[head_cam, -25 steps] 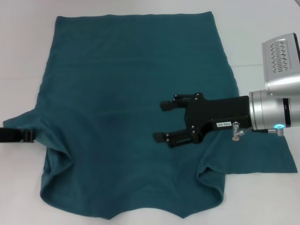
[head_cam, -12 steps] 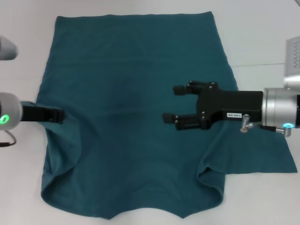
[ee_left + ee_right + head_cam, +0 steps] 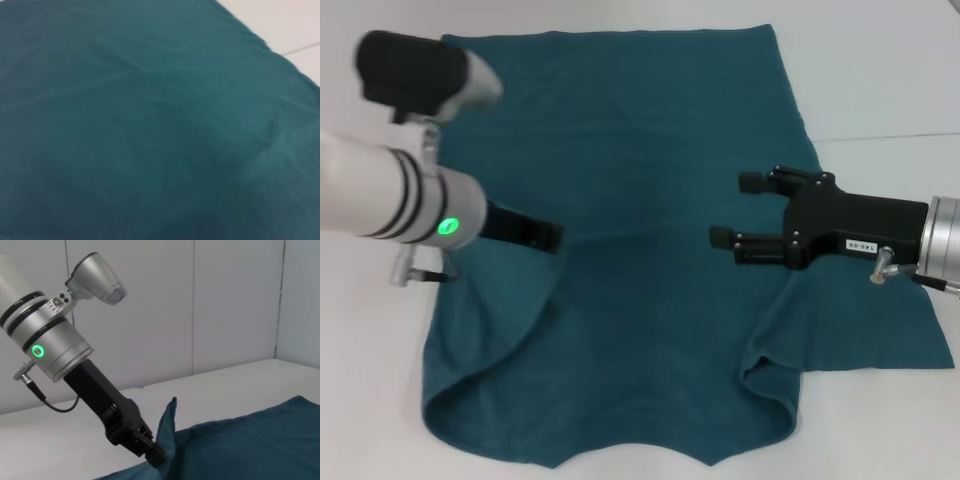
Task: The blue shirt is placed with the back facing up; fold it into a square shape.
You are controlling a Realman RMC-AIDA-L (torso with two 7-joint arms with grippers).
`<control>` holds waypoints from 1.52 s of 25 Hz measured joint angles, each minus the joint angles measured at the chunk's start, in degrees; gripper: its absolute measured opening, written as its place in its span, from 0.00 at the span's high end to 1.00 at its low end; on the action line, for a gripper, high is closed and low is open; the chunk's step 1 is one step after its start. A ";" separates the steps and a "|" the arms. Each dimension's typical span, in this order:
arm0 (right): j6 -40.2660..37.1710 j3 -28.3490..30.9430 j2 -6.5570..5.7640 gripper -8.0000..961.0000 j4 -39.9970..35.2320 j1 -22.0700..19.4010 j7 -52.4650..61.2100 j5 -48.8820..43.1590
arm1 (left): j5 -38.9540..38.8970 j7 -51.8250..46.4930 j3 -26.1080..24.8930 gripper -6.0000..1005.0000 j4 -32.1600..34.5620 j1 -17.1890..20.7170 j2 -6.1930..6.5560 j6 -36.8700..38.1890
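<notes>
- Head view: blue shirt (image 3: 640,200) spread flat on white table (image 3: 880,70), collar end nearest the camera, hem farthest. Left gripper (image 3: 542,236) over the shirt's left part, jaws clenched on the left sleeve; cloth drawn inward toward the midline, leaving a curved fold from the grip down to the near left corner. Carried this way, presumably, to lay the sleeve across the back as the first lengthwise fold. Right gripper (image 3: 735,210) above the shirt's right half, jaws released and holding nothing, apparently clear of the cloth. Right sleeve flat on the table beneath the right arm, not yet folded.
- Left wrist view: nothing but blue shirt (image 3: 150,125) filling the frame, a strip of table (image 3: 280,25) at one corner. Own jaws not shown; lens pointed down at the cloth, consistent with a low carry over the back panel.
- Right wrist view: left gripper (image 3: 152,452) seen from across the table, jaws pinching a peak of blue shirt (image 3: 170,425) raised off the surface. Lift enough to keep the sleeve from dragging the layer beneath, by judgement.
</notes>
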 joint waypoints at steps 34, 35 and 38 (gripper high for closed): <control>-8.84 3.65 -1.43 0.05 -28.81 -0.34 50.00 -23.74 | -35.12 48.31 -43.07 0.17 -19.82 10.12 7.10 32.41; -10.66 4.32 -1.62 0.05 -30.15 0.38 52.32 -25.86 | -35.06 49.89 -43.25 0.17 -19.76 10.58 7.03 34.31; -16.83 5.38 -1.75 0.05 -34.10 3.24 58.26 -35.42 | -34.49 52.98 -43.07 0.18 -19.80 10.91 6.85 37.51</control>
